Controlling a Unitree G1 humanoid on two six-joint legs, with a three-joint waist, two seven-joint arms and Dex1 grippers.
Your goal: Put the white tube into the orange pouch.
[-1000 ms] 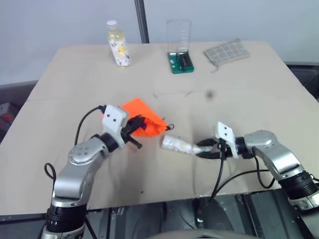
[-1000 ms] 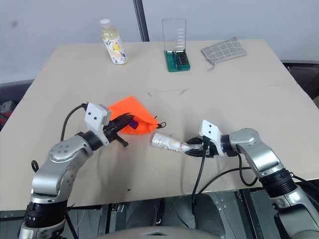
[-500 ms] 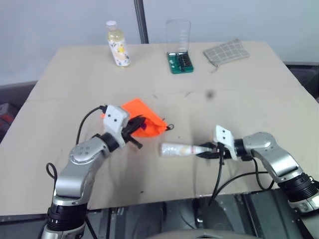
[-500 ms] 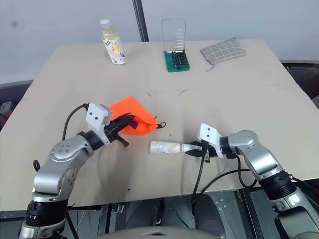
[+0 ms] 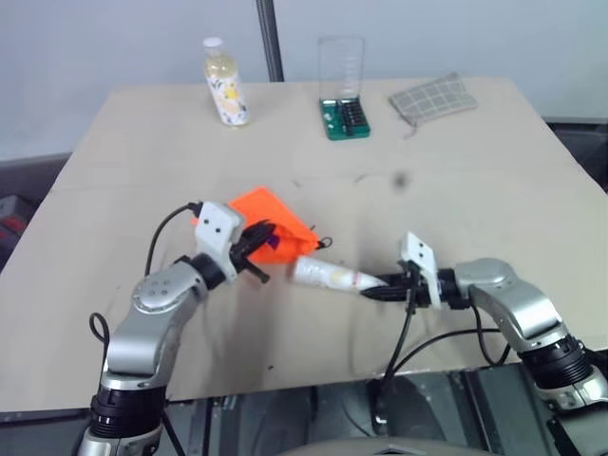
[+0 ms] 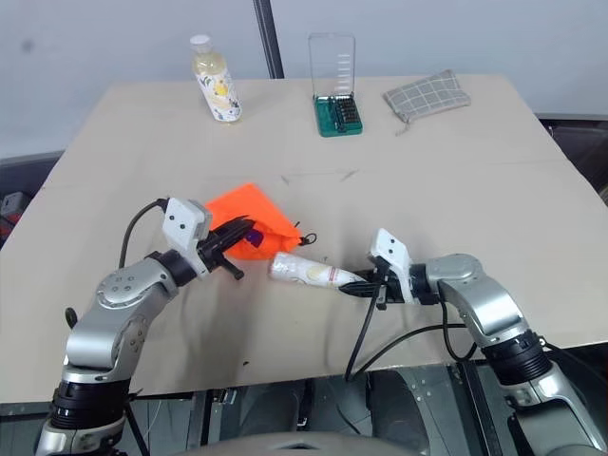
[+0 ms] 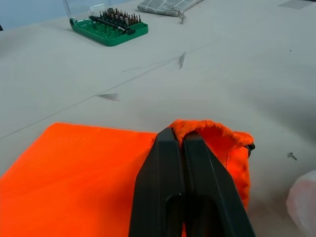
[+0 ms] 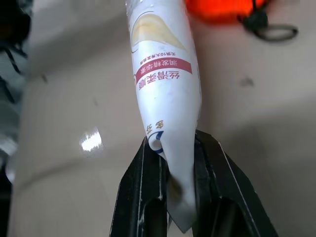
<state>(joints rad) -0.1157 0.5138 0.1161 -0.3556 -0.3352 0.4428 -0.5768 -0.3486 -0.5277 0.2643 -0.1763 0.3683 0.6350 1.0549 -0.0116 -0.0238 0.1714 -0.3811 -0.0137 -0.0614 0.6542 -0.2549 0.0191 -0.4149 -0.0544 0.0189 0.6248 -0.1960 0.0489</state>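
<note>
The orange pouch (image 5: 269, 217) lies left of the table's middle, its small dark pull ring (image 5: 324, 243) on the right. My left gripper (image 5: 258, 243) is shut on the pouch's bunched rim (image 7: 197, 129), holding that edge up. The white tube (image 5: 321, 275), printed with red lettering (image 8: 162, 74), slants toward the pouch. Its cap end is close beside the pouch's right corner. My right gripper (image 5: 376, 284) is shut on the tube's flat crimped end (image 8: 173, 168), just above the table.
At the table's far side stand a yellowish bottle (image 5: 225, 84), a green bit set with a clear lid (image 5: 343, 116) and a grey checked pouch (image 5: 432, 98). The tan table (image 5: 475, 190) is bare on the right. Its front edge runs just below my arms.
My right gripper kept hold of the tube's end and carried it left, and the cap end now sits near the pouch. The left gripper and pouch stayed put.
</note>
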